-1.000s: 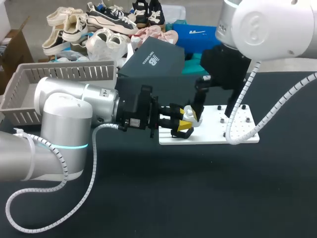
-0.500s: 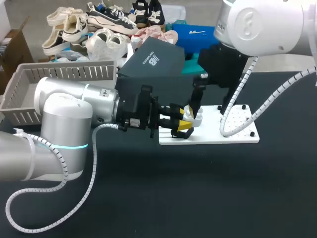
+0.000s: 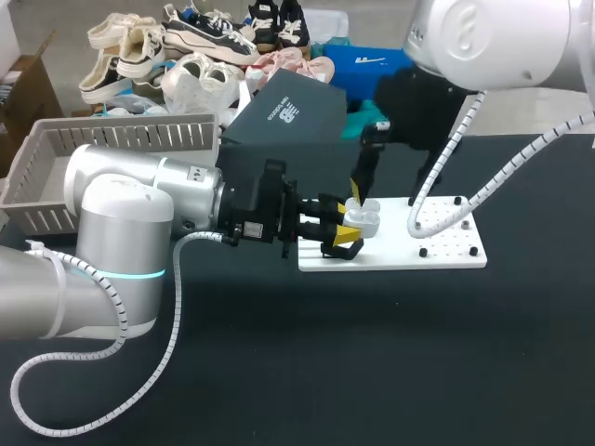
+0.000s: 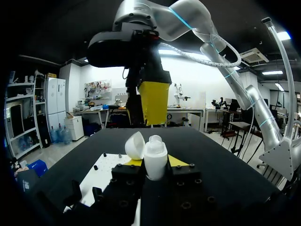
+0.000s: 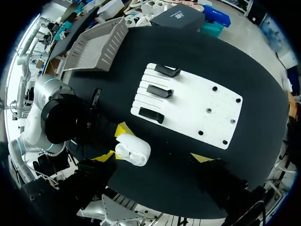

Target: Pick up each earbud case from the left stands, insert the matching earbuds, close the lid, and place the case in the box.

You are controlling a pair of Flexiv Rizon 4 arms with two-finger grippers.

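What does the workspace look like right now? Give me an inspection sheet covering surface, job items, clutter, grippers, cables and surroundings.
Surface: black table with a white board lying on it.
Job's things: white earbud case, lid open, held beside the board's stand end; three black stands on the board, all empty.
Clutter: grey basket and dark box at the table's far side.
Grippers: left gripper shut on the earbud case; right gripper open, above the case.
Cables: right arm's white coiled cable hangs over the board; left arm's coiled cable loops above the table.
Surroundings: nothing seen reaching over the table.
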